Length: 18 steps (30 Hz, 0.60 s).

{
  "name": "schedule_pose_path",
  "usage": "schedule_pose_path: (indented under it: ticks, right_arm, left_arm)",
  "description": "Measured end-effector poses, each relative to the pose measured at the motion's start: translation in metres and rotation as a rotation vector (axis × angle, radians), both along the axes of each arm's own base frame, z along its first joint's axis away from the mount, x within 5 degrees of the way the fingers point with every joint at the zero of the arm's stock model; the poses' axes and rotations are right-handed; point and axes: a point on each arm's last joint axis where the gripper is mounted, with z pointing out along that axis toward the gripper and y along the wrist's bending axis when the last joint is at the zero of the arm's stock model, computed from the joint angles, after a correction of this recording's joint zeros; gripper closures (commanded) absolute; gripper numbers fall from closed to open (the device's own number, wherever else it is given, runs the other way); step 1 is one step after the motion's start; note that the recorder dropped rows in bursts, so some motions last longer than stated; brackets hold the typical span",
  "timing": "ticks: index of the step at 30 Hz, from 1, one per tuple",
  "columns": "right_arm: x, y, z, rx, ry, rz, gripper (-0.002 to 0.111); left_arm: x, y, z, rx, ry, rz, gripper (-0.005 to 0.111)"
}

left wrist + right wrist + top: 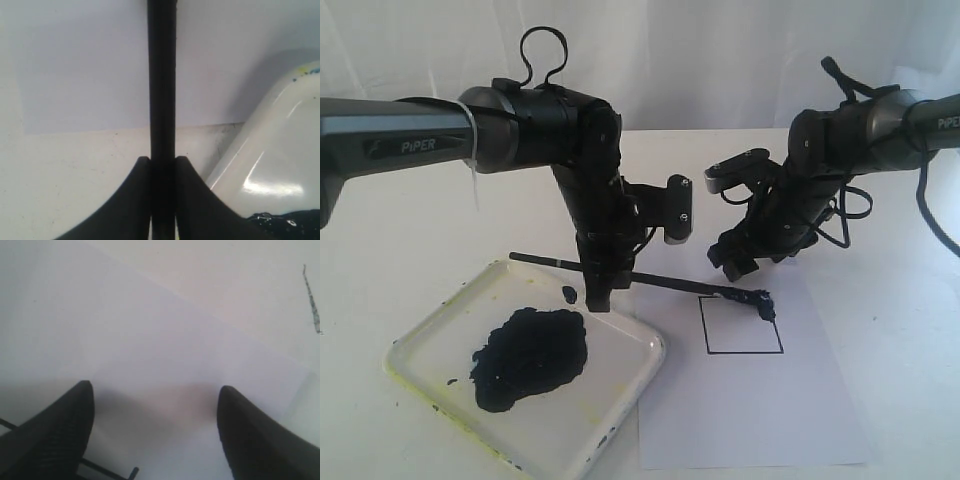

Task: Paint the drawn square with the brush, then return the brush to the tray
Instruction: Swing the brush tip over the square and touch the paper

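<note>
Up front on the counter [400,250] we've got the tray [620,365] with its black paint blob [530,355]. Just beyond, the left gripper [600,295] pinches the brush [670,283] mid-handle, tip at the drawn square's [741,325] far corner. The right gripper [155,390] hangs wide, empty.

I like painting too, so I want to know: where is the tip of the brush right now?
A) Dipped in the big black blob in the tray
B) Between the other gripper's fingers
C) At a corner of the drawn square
C: the brush, clamped in the left gripper, stretches over the paper with its dark tip at the drawn square, at its upper right corner in the exterior view, well away from the black blob in the tray.
</note>
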Motion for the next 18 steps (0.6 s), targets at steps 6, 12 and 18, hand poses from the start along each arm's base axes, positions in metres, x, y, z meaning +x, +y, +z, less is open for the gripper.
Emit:
schedule_pose_path:
  ticks: [6, 12, 18]
  right_arm:
    - [0.0, 0.0, 0.0, 0.0, 0.0, 0.0, 0.042]
    - [0.0, 0.0, 0.0, 0.0, 0.0, 0.0, 0.042]
    - [0.0, 0.0, 0.0, 0.0, 0.0, 0.0, 0.042]
  left_arm:
    - [0.0047, 0.0052, 0.0, -0.001, -0.001, 0.015, 0.107]
    - [0.0053, 0.0079, -0.0003, 0.005, 0.012, 0.02, 0.107]
    - [0.0034, 0.0057, -0.0005, -0.013, 0.027, -0.014, 0.107]
